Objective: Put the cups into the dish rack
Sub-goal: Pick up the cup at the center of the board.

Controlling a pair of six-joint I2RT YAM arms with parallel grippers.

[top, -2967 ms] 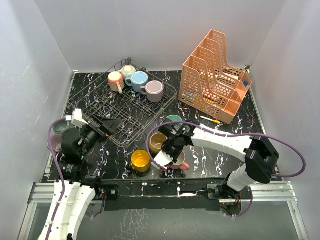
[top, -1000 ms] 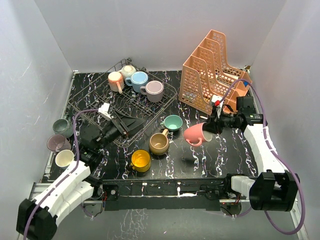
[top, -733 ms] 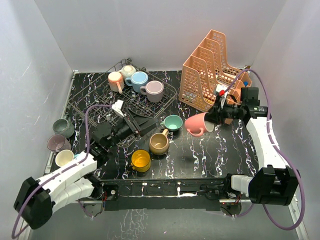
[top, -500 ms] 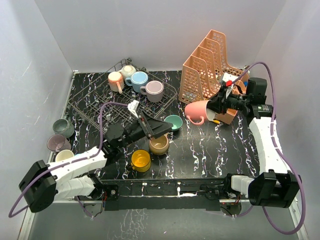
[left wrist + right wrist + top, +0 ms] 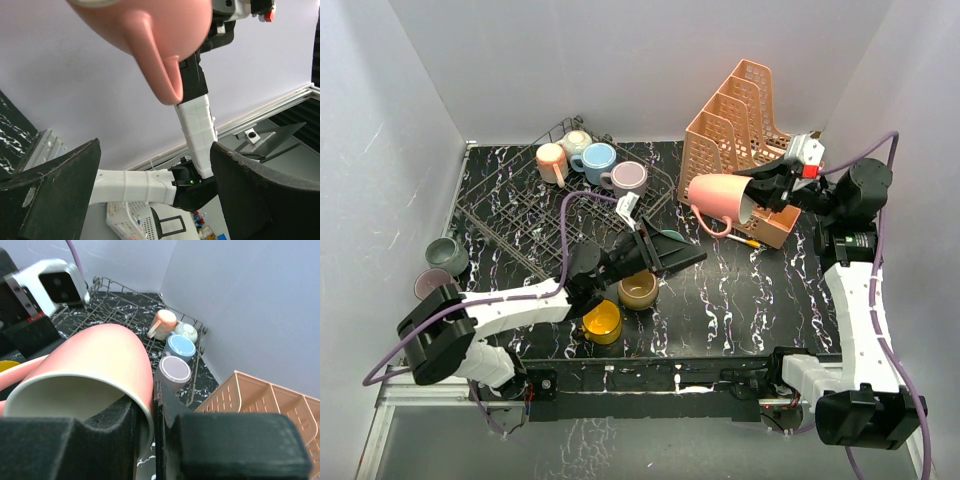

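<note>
My right gripper point(image 5: 752, 201) is shut on the rim of a pink cup point(image 5: 718, 196), which it holds high and tipped on its side in front of the orange organizer. In the right wrist view one finger sits inside the pink cup point(image 5: 92, 365) and one outside. My left gripper point(image 5: 675, 255) stands open and empty below it, looking up at the pink cup point(image 5: 150, 30). It hovers over the teal cup point(image 5: 671, 236). A tan cup point(image 5: 639, 290) and a yellow cup point(image 5: 602, 322) stand on the table. The dish rack point(image 5: 520, 215) holds several cups along its far side.
The orange organizer point(image 5: 745, 150) stands at the back right with a pencil point(image 5: 745, 241) at its foot. A grey-green cup point(image 5: 447, 255) and a lilac cup point(image 5: 424, 284) sit at the left edge. In the rack are peach point(image 5: 163, 322), cream point(image 5: 187, 332), blue point(image 5: 180, 346) and mauve point(image 5: 173, 370) cups.
The right arm has lifted the pink cup higher and towards the back. The left arm has stretched out to the right across the table, its jaws still open.
</note>
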